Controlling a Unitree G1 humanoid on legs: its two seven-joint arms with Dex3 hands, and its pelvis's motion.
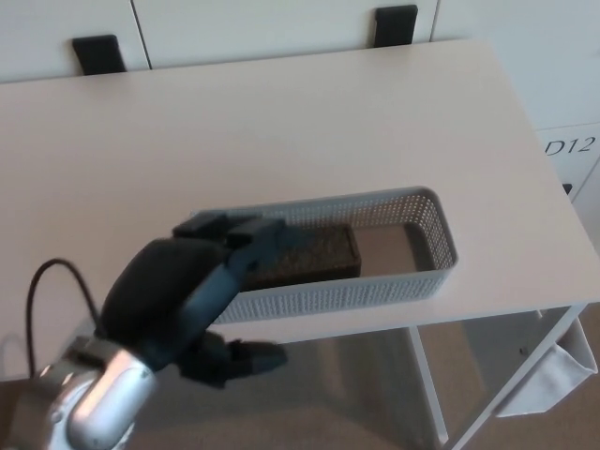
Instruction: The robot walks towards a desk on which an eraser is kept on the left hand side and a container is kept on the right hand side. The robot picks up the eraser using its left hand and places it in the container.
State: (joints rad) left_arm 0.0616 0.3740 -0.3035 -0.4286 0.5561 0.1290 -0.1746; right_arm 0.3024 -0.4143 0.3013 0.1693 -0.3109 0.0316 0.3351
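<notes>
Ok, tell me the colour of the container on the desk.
Light grey, with perforated mesh walls: the container, seen in the head view.

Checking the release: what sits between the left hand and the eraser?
Head view: nothing visible; eraser lies inside the container, left hand's fingers still reach over it.
</notes>
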